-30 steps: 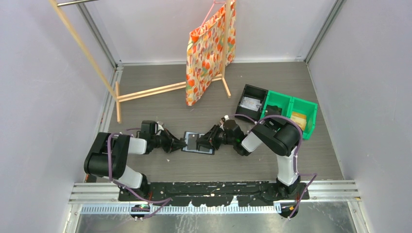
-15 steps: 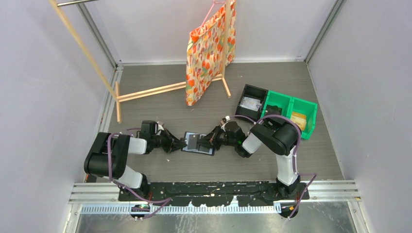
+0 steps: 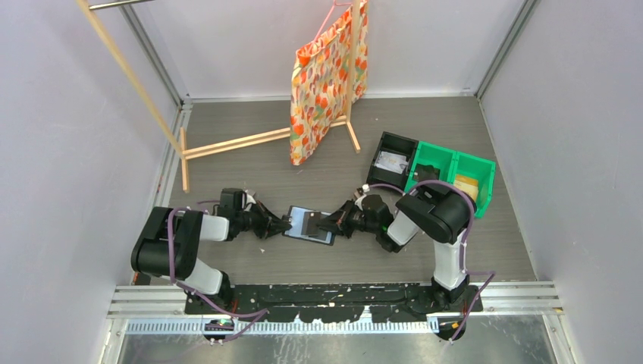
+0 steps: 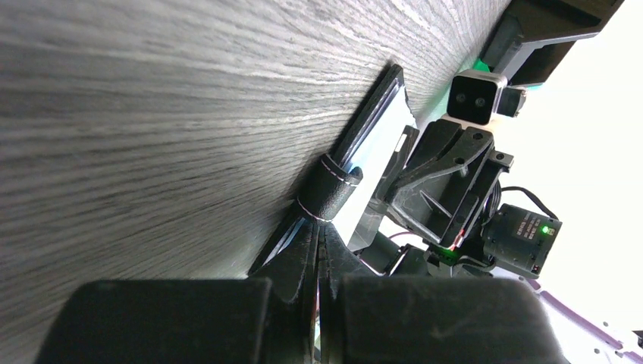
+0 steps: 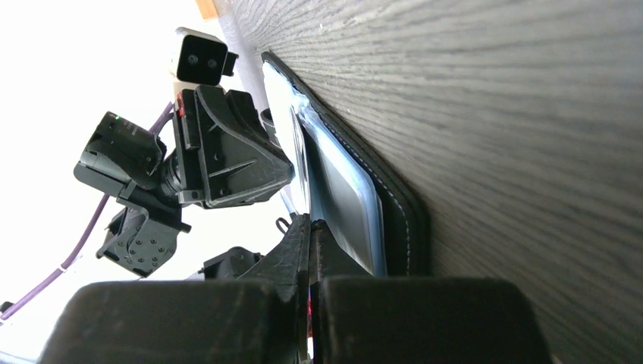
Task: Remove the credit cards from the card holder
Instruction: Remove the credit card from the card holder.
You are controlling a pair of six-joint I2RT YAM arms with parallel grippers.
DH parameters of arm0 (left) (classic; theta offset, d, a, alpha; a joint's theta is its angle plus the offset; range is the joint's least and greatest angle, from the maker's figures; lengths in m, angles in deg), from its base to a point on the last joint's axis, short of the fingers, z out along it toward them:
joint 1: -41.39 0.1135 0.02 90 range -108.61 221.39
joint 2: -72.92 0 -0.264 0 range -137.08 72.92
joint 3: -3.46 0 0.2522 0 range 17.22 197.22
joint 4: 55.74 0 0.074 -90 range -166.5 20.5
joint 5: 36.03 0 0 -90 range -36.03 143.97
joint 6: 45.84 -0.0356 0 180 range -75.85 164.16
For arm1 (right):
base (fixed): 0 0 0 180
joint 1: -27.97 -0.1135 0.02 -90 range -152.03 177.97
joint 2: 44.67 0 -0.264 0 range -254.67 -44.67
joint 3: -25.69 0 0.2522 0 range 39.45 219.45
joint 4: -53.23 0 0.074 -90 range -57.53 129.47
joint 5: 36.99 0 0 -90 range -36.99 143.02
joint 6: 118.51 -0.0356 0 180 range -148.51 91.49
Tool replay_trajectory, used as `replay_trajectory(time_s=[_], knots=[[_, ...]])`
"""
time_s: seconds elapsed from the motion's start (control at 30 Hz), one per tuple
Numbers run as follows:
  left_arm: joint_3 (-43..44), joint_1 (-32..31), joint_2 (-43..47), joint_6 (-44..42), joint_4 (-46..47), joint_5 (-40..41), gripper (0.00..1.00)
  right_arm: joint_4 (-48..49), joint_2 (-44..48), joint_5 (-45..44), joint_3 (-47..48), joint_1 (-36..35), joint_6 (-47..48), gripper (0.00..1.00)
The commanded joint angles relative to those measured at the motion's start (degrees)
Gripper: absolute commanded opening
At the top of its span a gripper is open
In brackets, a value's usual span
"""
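From above, we see the card holder [image 3: 309,225] lying open and flat on the wood-grain table [image 3: 250,167]. Its long axis runs 9 to 3, between the left gripper [image 3: 286,224] and the right gripper [image 3: 326,224].

In the left wrist view, our fingers are closed tight, tips touching the stitched, leathery clasp tab [image 4: 331,188].

In the right wrist view, our fingers are pressed together at the glossy blue-grey pocket [image 5: 345,197]. We cannot tell whether a card is pinched.

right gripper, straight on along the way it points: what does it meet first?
The black bifold card holder, lying open on the table. The shut right gripper has its tips at the holder's near edge. Past the holder, roughly in line, is the left gripper; depth is unclear.
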Motion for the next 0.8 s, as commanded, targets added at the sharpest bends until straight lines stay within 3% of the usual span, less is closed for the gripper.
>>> replay_trajectory(time_s=[0.0,0.3,0.63,0.77], knots=[[-1.18,0.71,0.58,-1.47,-3.19,3.9,0.01,-1.99,2.87,1.17,-2.29,0.36,0.63,0.01],[-0.57,0.7,1.24,-1.5,-4.21,3.9,0.0,-20.12,16.83,3.47,-2.02,0.33,10.33,0.01],[-0.03,0.74,0.9,-1.77,-4.88,4.74,0.0,-67.81,40.17,-2.82,11.81,1.95,29.23,0.01],[-0.3,0.76,0.72,-0.42,-3.44,4.9,0.01,-79.87,51.66,-7.77,13.51,8.69,29.68,0.01]])
